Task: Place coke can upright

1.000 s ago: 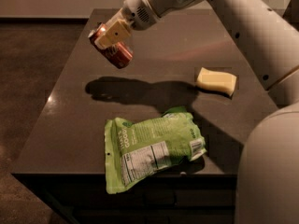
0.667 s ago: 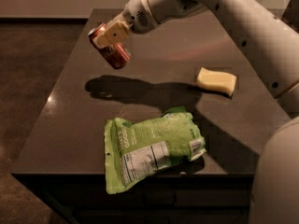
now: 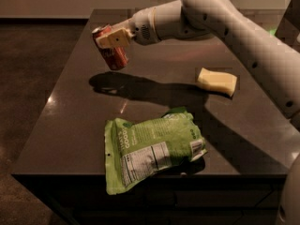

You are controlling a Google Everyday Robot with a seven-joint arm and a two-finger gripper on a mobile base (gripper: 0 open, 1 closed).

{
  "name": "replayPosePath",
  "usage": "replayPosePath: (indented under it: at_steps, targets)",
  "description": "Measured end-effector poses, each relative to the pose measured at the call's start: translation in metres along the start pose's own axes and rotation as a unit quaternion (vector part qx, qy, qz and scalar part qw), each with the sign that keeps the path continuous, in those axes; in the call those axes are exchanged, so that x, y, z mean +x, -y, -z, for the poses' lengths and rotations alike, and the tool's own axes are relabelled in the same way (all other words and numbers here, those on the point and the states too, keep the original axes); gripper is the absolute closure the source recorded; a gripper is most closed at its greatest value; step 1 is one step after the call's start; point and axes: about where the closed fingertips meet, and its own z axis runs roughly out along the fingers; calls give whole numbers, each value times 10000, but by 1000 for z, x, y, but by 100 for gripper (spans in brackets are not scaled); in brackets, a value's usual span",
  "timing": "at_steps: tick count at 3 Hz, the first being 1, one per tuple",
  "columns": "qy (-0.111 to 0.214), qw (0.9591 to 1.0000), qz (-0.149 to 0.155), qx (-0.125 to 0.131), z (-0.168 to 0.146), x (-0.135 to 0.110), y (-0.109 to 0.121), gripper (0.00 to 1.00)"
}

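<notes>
The coke can point(image 3: 112, 53) is red with a silver top. It hangs tilted in the air above the far left part of the dark table point(image 3: 70, 125), its top leaning to the upper left. My gripper point(image 3: 110, 38) is shut on the can's upper half, at the end of the white arm point(image 3: 220, 18) that reaches in from the right. The can's shadow lies on the table below it. The can's lower end is clear of the table surface.
A green snack bag point(image 3: 152, 151) lies flat near the table's front edge. A yellow sponge point(image 3: 216, 81) lies at the right middle. The table's left and front edges drop to a dark floor.
The arm has swung and the gripper with the can has shifted slightly. The can is a little less tilted than before. The bag and sponge have not moved.
</notes>
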Motion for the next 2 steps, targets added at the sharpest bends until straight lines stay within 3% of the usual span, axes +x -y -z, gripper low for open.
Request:
replayPosePath:
  at_steps: [2]
  targets:
    - [641, 9978, -164, 0, -8, 12, 25, 100]
